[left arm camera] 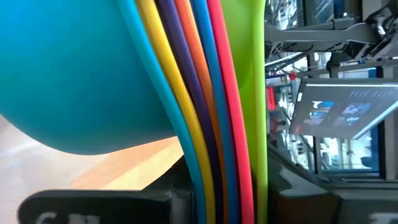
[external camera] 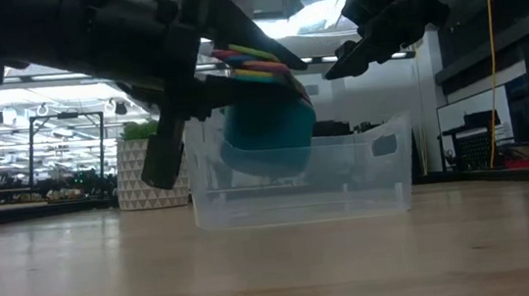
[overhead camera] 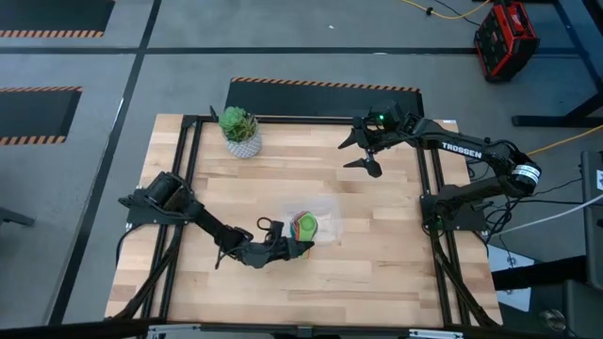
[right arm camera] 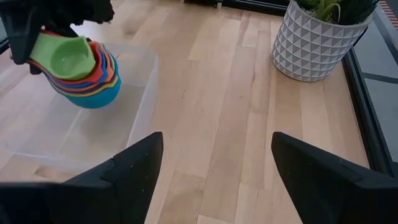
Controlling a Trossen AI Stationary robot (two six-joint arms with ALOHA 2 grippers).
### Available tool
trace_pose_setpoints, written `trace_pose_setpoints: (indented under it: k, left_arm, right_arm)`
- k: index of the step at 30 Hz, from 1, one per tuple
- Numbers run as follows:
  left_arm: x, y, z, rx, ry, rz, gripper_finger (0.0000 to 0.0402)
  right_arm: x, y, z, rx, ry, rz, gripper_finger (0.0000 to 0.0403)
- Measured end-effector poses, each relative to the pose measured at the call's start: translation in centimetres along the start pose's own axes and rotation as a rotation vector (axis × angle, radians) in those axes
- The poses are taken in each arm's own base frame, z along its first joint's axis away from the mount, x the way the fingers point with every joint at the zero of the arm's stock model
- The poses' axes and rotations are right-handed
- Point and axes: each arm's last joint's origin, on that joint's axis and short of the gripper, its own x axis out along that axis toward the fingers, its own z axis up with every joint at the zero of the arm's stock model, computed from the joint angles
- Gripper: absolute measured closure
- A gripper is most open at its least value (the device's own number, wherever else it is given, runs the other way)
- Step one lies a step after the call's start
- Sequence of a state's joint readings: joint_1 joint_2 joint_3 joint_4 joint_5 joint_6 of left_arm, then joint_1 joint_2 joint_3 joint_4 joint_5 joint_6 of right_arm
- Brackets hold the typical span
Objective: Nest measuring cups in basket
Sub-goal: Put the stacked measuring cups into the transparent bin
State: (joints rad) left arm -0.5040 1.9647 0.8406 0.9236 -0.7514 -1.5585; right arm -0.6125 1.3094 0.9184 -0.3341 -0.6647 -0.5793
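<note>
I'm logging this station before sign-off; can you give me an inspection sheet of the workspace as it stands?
Surface: wooden table, bare around the work.
Job's things: measuring cups, nested in one stack, held over the clear basket.
Clutter: potted plant at the far edge.
Grippers: left gripper shut on the stack's handles; right gripper open, raised, apart.
Cables: yellow cable on the floor.
Surroundings: red case on the floor.
</note>
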Motion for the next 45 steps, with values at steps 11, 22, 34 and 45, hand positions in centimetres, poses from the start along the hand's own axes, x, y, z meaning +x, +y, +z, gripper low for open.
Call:
trace_pose_setpoints:
  k: [11,22,34,45]
  left_arm:
    - [0.3,0.1,0.2,-0.039,0.003,0.0,0.0324]
    - [0.8,0.2,0.9,-0.033,-0.015,0.012,0.0323]
    - [1.4,1.2,2.1,-0.011,0.018,0.053,0.0322]
    - [1.5,1.1,1.9,-0.05,0.119,0.049,0.032]
  right_arm:
    - [0.0,0.0,0.0,-0.001,0.0,0.0,0.0098]
    - [0.0,0.0,0.0,-0.001,0.0,0.0,0.0098]
    - [0.0,0.0,0.0,-0.001,0.0,0.0,0.0098]
    - [0.0,0.0,0.0,-0.001,0.0,0.0,0.0098]
